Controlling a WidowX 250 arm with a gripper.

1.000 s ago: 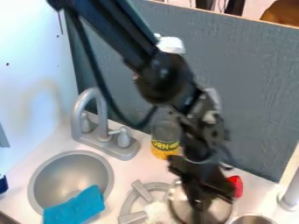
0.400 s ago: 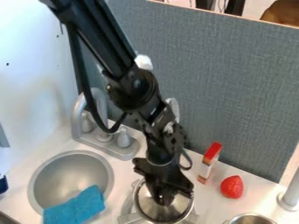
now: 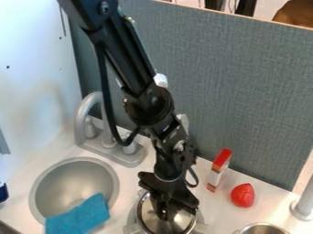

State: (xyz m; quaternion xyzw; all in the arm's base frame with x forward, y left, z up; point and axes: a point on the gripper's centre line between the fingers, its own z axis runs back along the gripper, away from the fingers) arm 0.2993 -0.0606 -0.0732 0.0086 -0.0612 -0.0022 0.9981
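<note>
The black gripper [image 3: 163,214] hangs down at the bottom centre, shut on the top of a round, shiny metal lid [image 3: 181,220]. The lid lies over the grey stove burner [image 3: 131,227], whose arms show on both sides of it. Gripper and wrist cover the lid's middle and back edge, so the grip itself is partly hidden. What lies under the lid is hidden.
Left are a grey sink [image 3: 64,176] with a blue cloth [image 3: 79,216] over its rim, and a faucet [image 3: 113,148]. Right stand a red-topped box [image 3: 219,169], a red strawberry [image 3: 243,195] and a metal cup [image 3: 263,229]. A grey panel [image 3: 250,91] rises behind.
The gripper has carried the lid left onto the burner, then shifted slightly further left and down. The box and strawberry have come out from behind the arm; the yellow corn can is now hidden.
</note>
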